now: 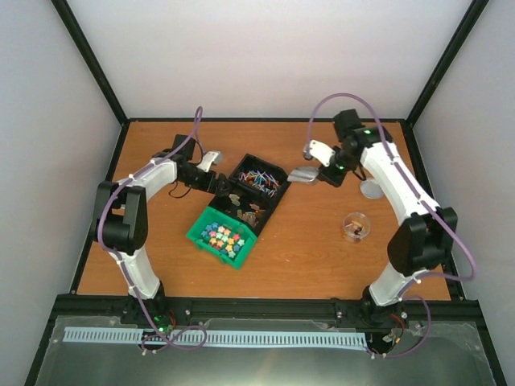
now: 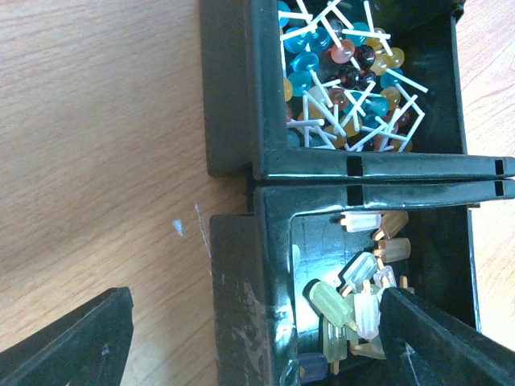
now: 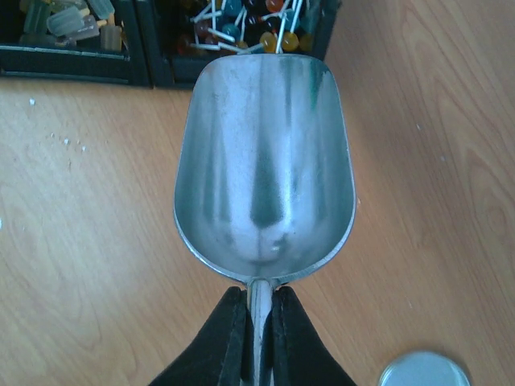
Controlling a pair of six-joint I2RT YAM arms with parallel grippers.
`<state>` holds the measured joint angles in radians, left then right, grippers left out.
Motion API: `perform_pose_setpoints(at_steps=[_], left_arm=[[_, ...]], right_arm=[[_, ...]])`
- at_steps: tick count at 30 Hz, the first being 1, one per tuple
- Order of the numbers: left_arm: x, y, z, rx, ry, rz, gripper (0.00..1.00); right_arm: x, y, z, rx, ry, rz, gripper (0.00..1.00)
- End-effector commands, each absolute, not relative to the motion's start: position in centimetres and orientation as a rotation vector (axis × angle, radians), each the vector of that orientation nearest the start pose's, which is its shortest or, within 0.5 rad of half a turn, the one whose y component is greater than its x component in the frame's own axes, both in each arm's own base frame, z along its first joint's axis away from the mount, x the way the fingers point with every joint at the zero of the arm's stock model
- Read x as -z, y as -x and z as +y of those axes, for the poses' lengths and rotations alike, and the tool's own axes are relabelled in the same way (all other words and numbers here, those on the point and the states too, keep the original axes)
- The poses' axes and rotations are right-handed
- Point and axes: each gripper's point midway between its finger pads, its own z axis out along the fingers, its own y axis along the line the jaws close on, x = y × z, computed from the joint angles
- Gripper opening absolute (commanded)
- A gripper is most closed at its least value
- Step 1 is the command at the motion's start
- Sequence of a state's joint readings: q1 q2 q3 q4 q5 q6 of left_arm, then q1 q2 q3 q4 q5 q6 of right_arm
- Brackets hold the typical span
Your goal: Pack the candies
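**Top external view:** table (image 1: 322,249), wooden; two black bins (image 1: 241,165) set end to end at centre, with a green bin (image 1: 195,235) of star-shaped sweets against their near end; the candies (image 1: 261,178), small coloured sweets on thin white sticks, fill the far black bin; left gripper (image 1: 217,183) at the left wall of the black bins; right gripper (image 1: 322,172) holds a metal scoop (image 1: 303,174) just right of the far bin; clear cup (image 1: 355,226) with a few pieces inside, and a round lid (image 1: 371,190), well apart to the right.

**Left wrist view:** left gripper (image 2: 256,297) spread wide, straddling the side wall of the nearer black bin; one of its fingers (image 2: 72,346) hangs over bare table, the other over pale sweets (image 2: 354,297) inside; candies (image 2: 338,72) in the compartment beyond the divider.

**Right wrist view:** right gripper (image 3: 257,322) clamped on the scoop's handle; scoop (image 3: 265,153) empty, its mouth facing the candies (image 3: 241,20) but short of the bin; lid (image 3: 424,371) at lower right.

**Hazards, as judged:**
- The scoop may push the bin instead of entering it if the left fingers close poorly on the wall.
- Tangled sticks may drag extra pieces over the rim.
- The scoop's mouth looks wide beside the cup, so pouring may spill.
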<state>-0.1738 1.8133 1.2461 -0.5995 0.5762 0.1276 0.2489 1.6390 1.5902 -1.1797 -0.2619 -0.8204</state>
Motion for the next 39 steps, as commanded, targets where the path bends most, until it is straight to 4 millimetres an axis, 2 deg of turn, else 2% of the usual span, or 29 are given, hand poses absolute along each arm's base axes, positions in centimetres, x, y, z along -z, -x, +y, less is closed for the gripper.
perform_pose_setpoints(at_steps=[1,5,11,20,25,30,39], left_arm=[[-9.8,-39.2,-17.3,0.839,-0.581,2.555,0.83],[-9.3,-38.0,-18.4,0.83,-0.62,2.566,0.8],[-8.6,-35.9,-19.5,0.797,-0.644,2.595,0.76],[-8.8,-33.0,-21.0,0.91,-0.605,2.638,0.77],[-9.5,-31.3,-21.9,0.953,-0.667,2.608,0.79],[-9.9,-31.2,-22.1,0.96,-0.678,2.584,0.79],[-9.8,-32.1,-22.6,0.957,-0.69,2.558,0.78]], right_arm=[[-19.3,-36.2,15.9,-0.139,1.389,2.378,0.03],[-18.5,-36.9,17.6,-0.089,1.421,2.392,0.03],[-16.6,-37.3,18.8,-0.056,1.469,2.464,0.03],[-14.5,-36.2,19.4,-0.011,1.569,2.516,0.03],[-14.2,-36.0,18.9,0.034,1.591,2.526,0.03],[-14.1,-35.9,18.9,0.073,1.633,2.531,0.03],[-12.3,-36.2,19.4,0.19,1.776,2.528,0.03]])
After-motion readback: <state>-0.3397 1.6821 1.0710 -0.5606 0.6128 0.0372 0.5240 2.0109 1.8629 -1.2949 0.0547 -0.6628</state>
